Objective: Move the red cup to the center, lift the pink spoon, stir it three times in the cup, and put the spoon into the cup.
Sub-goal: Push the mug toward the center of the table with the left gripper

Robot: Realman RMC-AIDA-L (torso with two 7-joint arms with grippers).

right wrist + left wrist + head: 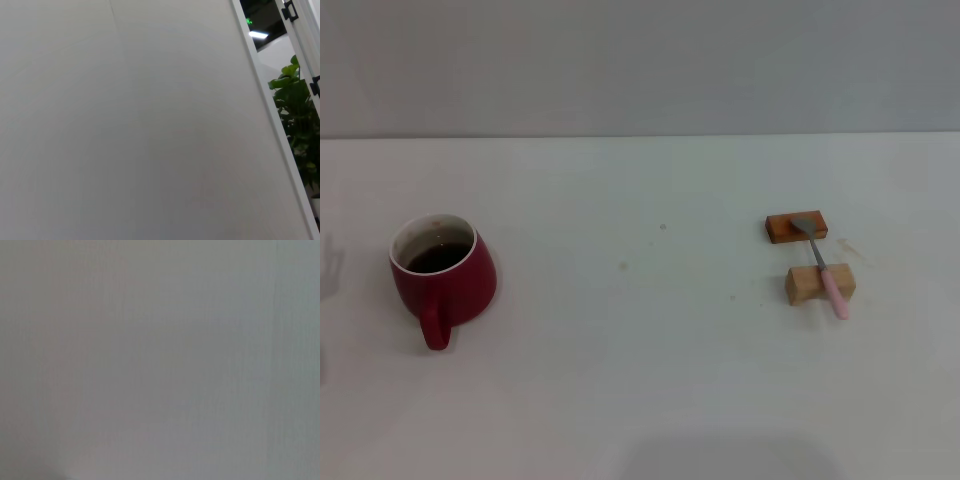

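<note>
In the head view the red cup (pixel 444 272) stands upright on the left side of the white table, its loop handle toward me and dark liquid inside. The pink spoon (pixel 824 269) lies on the right side, its pink handle resting on a tan wooden block (pixel 818 285) and its grey bowl on an orange-brown flat block (pixel 796 227). Neither gripper shows in any view. The left wrist view shows only a plain grey surface. The right wrist view shows mostly a blank white panel.
The white table (pixel 640 330) runs back to a grey wall. In the right wrist view a green plant (pixel 299 117) stands beyond the edge of the white panel.
</note>
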